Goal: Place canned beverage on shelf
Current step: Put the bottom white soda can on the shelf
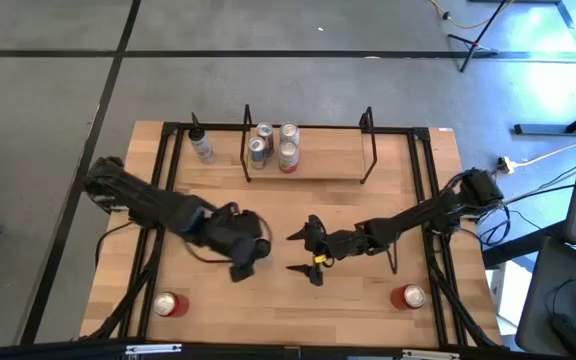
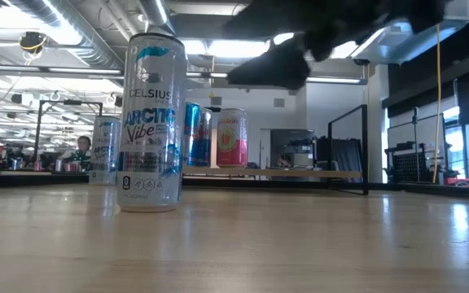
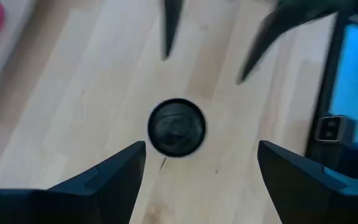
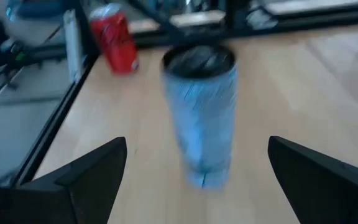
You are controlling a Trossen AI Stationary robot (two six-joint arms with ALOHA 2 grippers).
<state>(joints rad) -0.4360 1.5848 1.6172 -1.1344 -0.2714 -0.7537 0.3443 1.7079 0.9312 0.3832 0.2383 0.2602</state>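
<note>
Fingers of both grippers stand wide with nothing held: the left gripper [image 3: 201, 177] hangs above an upright silver can [image 3: 176, 127] mid-table, the right gripper [image 1: 303, 252] faces it. Four cans [image 1: 274, 146] already stand on the shelf [image 1: 318, 168]; this can and two red cans [image 1: 171, 304] remain.

We see two matte black jointed arms, left arm [image 1: 158, 208] bulkier, right arm [image 1: 418, 215] slimmer. The right gripper [image 1: 306, 252] has thin pointed fingers and a small yellow mark. Both wrist views show dark, tapered, wedge-shaped fingers [image 3: 101, 180].
</note>
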